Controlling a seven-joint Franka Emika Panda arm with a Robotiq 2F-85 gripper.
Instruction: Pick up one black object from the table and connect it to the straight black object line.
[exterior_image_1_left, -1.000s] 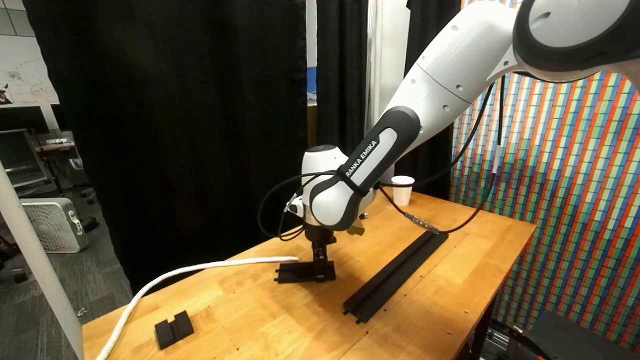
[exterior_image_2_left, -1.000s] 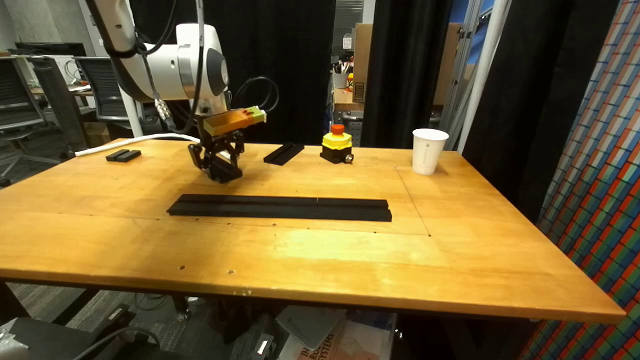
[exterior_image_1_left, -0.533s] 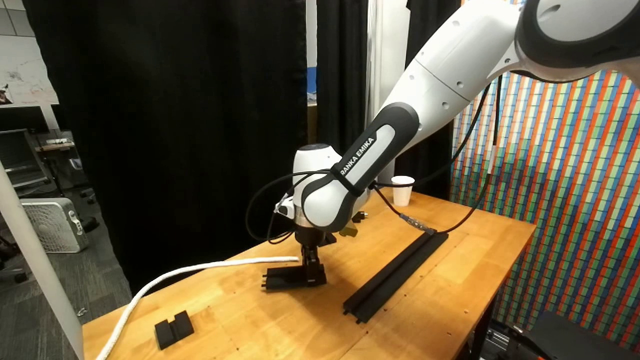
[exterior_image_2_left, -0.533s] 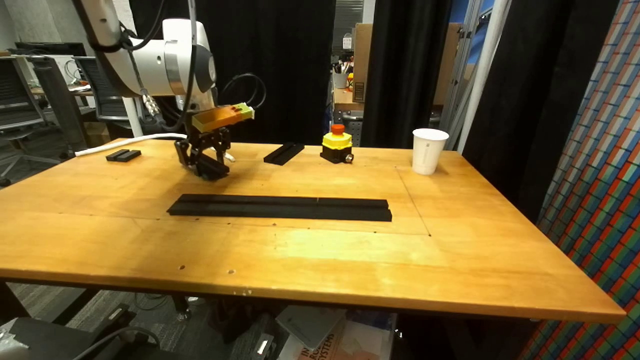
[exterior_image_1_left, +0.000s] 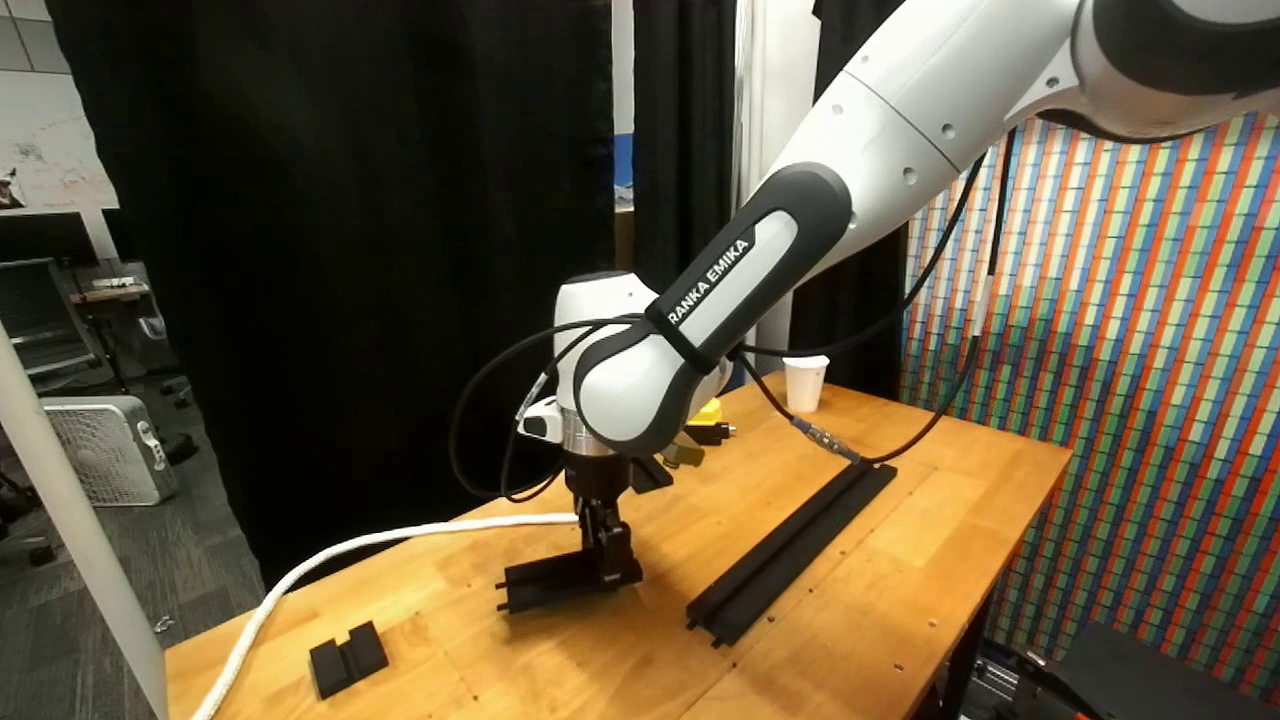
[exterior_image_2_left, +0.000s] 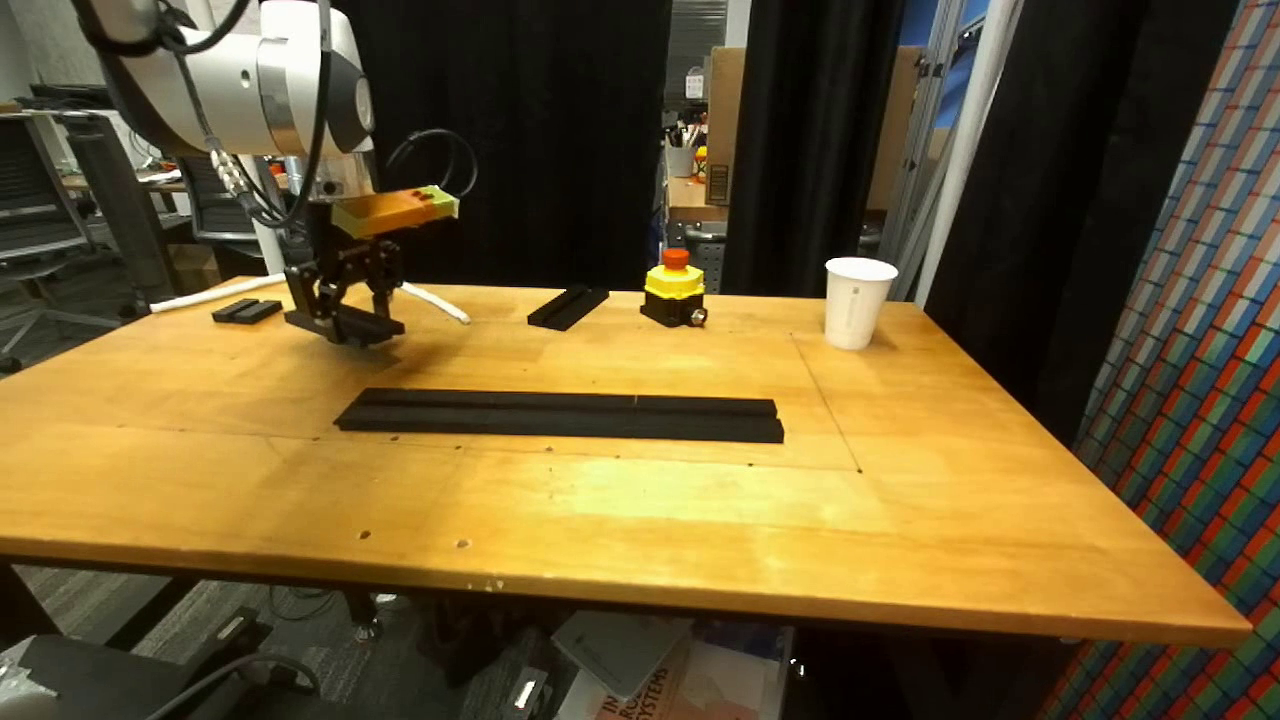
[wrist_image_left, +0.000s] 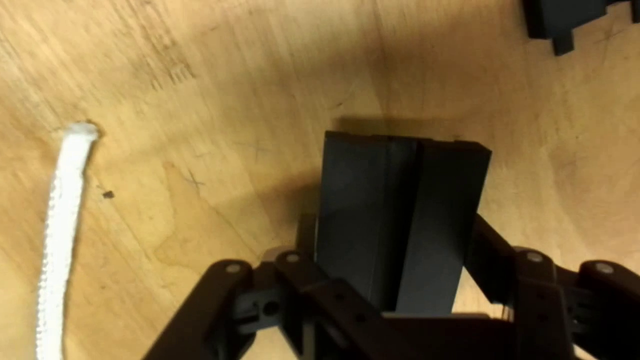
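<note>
The gripper (wrist_image_left: 393, 245) is clamped around the short black bar (wrist_image_left: 360, 200), its fingers (wrist_image_left: 492, 260) against the two long sides. The hold sits toward the bar's unpegged end; the pegged end points away from the long black rail (exterior_image_1_left: 792, 552). Going by the shadows, the bar seems raised only slightly off the table (exterior_image_2_left: 700, 540). It is beside the rail's pegged end, apart from it, its length at an angle to the rail's.

The step in hand, I judge, is carrying and turning the bar to the joint. Best to carry it low but clear, turn it parallel to the rail, then shift it sideways into line beyond the rail's pegs (wrist_image_left: 563, 44). Only then lower it flat and push slowly along the rail's length, so both pegs enter together; any sockets are too dark to make out. With an off-centre hold, the bar could swivel on contact, and a hard push might slide the rail.

On the bar's side of the rail, farther off, lie the white rope (exterior_image_2_left: 435, 302) and a spare black bar (exterior_image_2_left: 568, 308). A chunky black block (exterior_image_1_left: 328, 670) sits well past the rail's pegged end; a stop button (exterior_image_2_left: 674, 284) and paper cup (exterior_image_2_left: 856, 312) stand toward and past its other end.
</note>
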